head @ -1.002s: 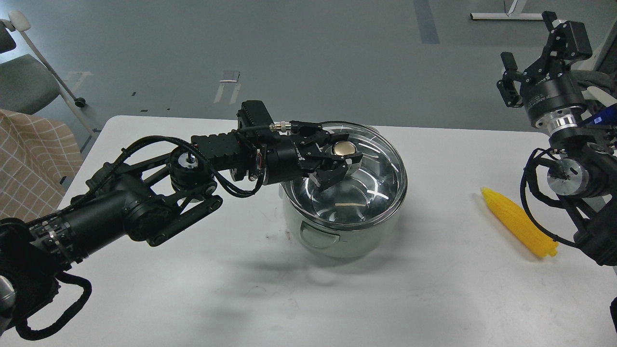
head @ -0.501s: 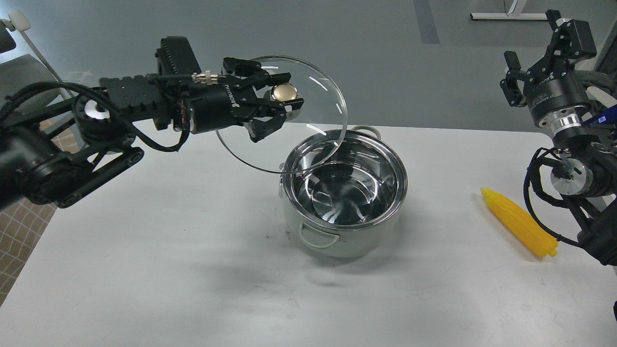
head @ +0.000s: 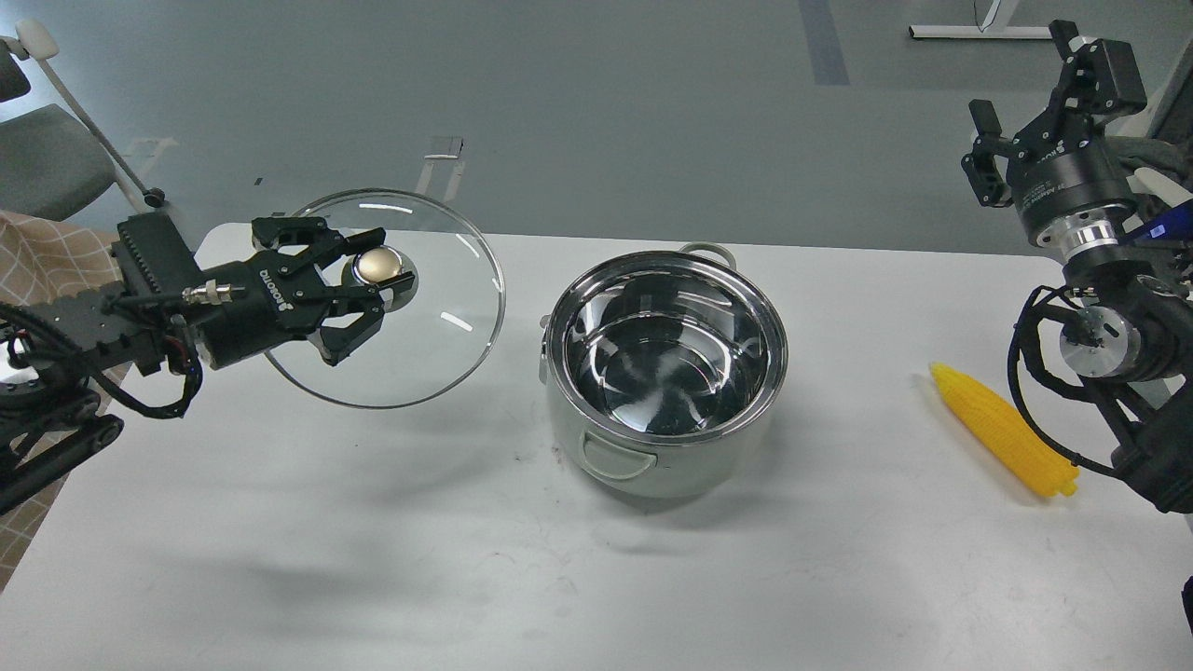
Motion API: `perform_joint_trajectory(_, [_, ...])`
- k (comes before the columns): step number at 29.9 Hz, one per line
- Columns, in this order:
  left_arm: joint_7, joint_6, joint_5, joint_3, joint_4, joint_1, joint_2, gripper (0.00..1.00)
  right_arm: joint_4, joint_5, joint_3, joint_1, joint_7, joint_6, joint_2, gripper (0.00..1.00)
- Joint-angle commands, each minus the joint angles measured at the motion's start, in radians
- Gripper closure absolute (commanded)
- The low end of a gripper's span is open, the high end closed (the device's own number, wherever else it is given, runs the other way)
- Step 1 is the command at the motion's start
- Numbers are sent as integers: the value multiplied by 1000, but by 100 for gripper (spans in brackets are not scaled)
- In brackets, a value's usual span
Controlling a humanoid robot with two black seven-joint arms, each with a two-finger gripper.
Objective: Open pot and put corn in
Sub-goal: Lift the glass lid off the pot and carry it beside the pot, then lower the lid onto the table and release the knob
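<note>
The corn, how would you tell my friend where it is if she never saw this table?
Start at the white table and find the round steel-lined pot standing open in the middle. Go from there toward the robot's right side, and the corn lies flat by itself near that edge. It is the only bright yellow thing there, long, bumpy and pointed at one end.

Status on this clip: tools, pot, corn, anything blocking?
Left tool shut on lid knob, left of pot. Right tool raised, open, empty. Pot open; corn on table. Nothing blocking.
</note>
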Motion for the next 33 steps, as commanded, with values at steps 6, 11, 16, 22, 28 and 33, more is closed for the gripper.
perform_joint_trajectory(6, [-2,33,-208,-26,75,158,-16,77,0,0,0,0,0,0,-5,1])
perform_joint_trajectory(11, [-25,127,-208,-20,192,184,-91,77,0,0,0,0,0,0,1,1])
perform_joint_trajectory(16, [-27,181,-197,-12,309,198,-163,77,0,0,-2,-2,0,0,2,1])
perform_joint_trajectory(22, [-27,181,-194,14,343,204,-189,77,2,0,-2,-8,0,0,0,1])
perform_joint_trajectory(28, [-25,181,-196,13,366,204,-215,76,2,0,-2,-12,0,0,2,1])
perform_joint_trajectory(33, [-24,181,-197,13,392,202,-243,72,0,0,-2,-14,0,0,3,1])
